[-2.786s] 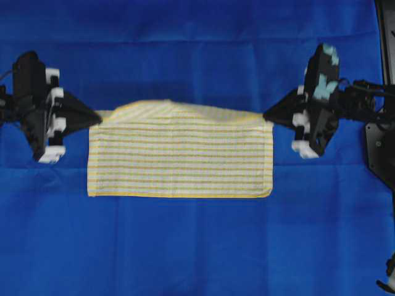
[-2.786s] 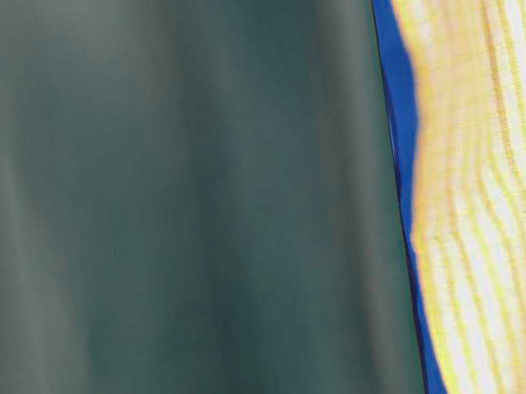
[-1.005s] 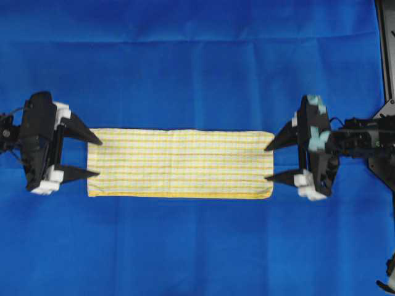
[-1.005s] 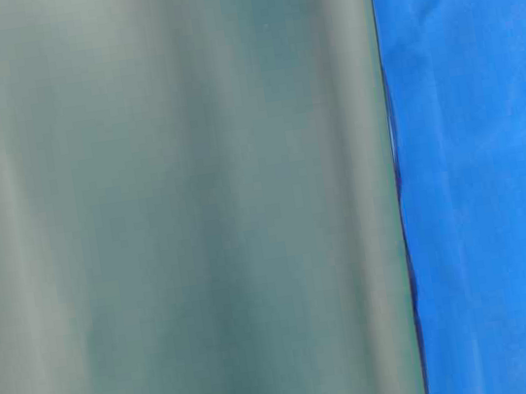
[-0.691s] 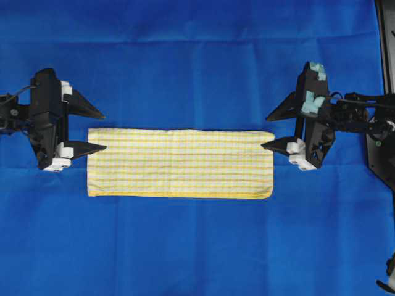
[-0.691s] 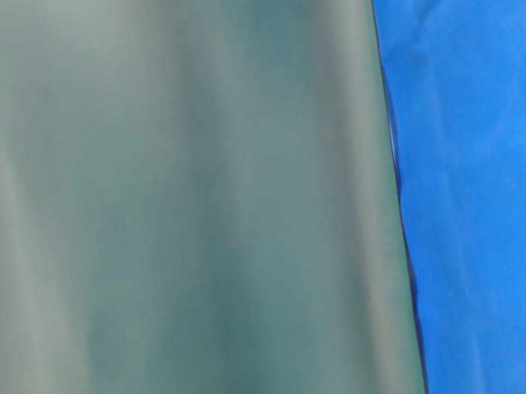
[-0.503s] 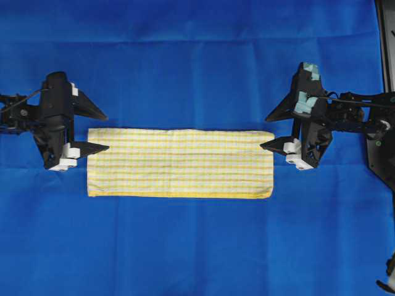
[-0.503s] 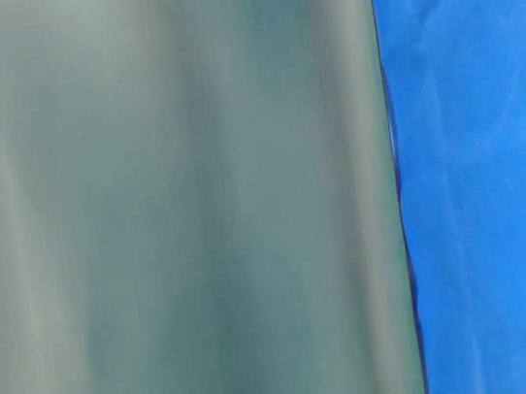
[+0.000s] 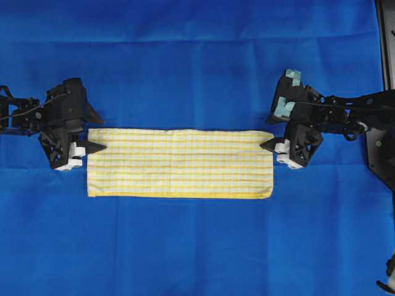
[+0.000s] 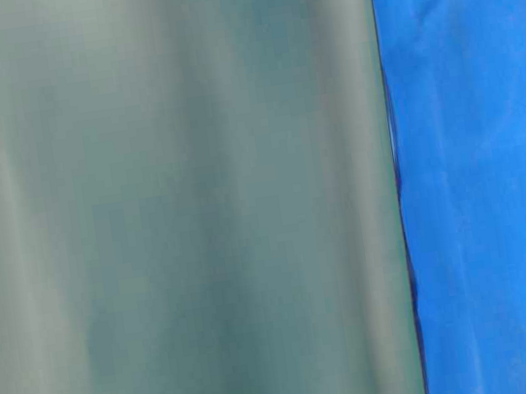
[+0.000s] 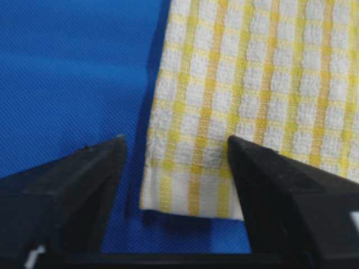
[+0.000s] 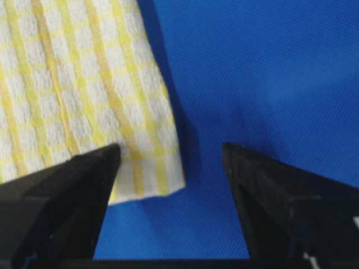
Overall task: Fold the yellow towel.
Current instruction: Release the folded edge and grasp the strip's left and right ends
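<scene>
Both grippers, left (image 9: pixel 92 132) at nine o'clock and right (image 9: pixel 266 132) at three, stand open and empty astride the far corners of the towel (image 9: pixel 180 163), lying flat mid-table, presumably to pinch them for another fold.

yellow towel (image 9: pixel 179 163) | cream, yellow-checked | folded strip, flat | centre of view

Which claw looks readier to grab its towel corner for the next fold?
Right, narrowly. The left claw already has the yellow towel corner between its open tips. The right claw is also open, but its corner lies more centrally, about midway between the tips.
</scene>
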Available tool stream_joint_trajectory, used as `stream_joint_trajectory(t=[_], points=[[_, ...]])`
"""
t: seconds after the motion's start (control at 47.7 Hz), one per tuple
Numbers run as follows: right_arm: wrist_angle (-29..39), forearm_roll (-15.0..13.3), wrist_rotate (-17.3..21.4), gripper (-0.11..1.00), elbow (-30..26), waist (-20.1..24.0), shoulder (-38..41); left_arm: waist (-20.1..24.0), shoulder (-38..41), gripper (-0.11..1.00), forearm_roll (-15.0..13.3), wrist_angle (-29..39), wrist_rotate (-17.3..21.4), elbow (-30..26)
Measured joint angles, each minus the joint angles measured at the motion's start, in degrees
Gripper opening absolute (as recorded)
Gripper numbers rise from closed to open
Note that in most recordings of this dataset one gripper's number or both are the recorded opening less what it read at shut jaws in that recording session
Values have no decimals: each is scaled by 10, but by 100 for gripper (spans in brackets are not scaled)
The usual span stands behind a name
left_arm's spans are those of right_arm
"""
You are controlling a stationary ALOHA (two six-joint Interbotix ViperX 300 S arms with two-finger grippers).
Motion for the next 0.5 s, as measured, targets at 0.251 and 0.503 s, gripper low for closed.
stream_joint_trajectory(t=[0.251, 0.503], points=[[-4, -1, -4, 35, -2, -4, 4, 3, -1, 18, 0, 37, 0, -8], [-10, -8, -5, 4, -4, 0, 3, 2, -3, 3, 0, 54, 2, -16]])
